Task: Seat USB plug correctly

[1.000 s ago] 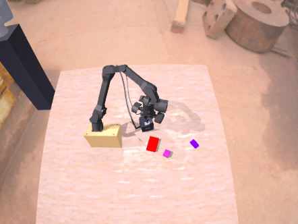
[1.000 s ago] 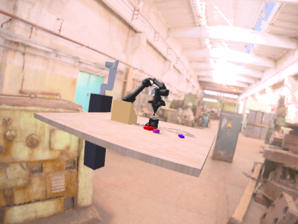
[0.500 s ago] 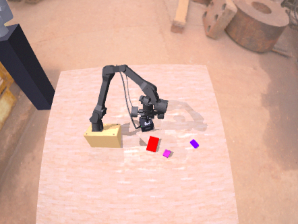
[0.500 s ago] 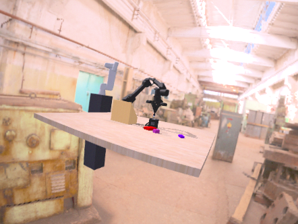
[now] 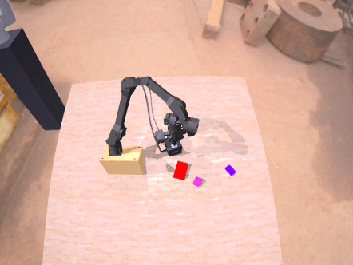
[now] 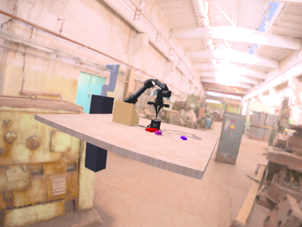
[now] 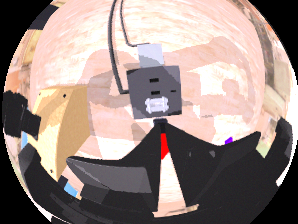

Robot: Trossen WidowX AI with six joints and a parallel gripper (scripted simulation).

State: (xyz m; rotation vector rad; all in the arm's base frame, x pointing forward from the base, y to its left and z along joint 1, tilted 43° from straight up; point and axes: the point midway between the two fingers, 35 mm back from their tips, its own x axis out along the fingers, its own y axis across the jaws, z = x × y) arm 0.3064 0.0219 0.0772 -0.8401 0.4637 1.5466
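Observation:
The power cube [image 5: 174, 151] [image 6: 156, 125] [image 7: 144, 82] is a dark box on the table. In the wrist view its top shows dark slots and a whitish, clear-looking piece [image 7: 157, 105] near one edge. My gripper [image 6: 156, 115] [image 7: 162, 128] points down above the cube, shut on the USB plug. The plug [image 7: 160, 121] is a small dark piece at the fingertips, appearing just beyond the cube's edge in the wrist view. The exterior view shows a small gap between fingertips and cube. The plug's right way round and the socket's inside cannot be told.
A red block [image 5: 180, 170] [image 6: 151, 130] lies close in front of the cube, with a magenta block [image 5: 197, 181] [image 6: 158, 132] and a purple block [image 5: 230, 170] [image 6: 184, 138] farther off. A tan box [image 5: 124, 165] [image 6: 124, 114] stands left. Cables [image 7: 113, 50] and a light-grey block [image 7: 151, 54] adjoin the cube.

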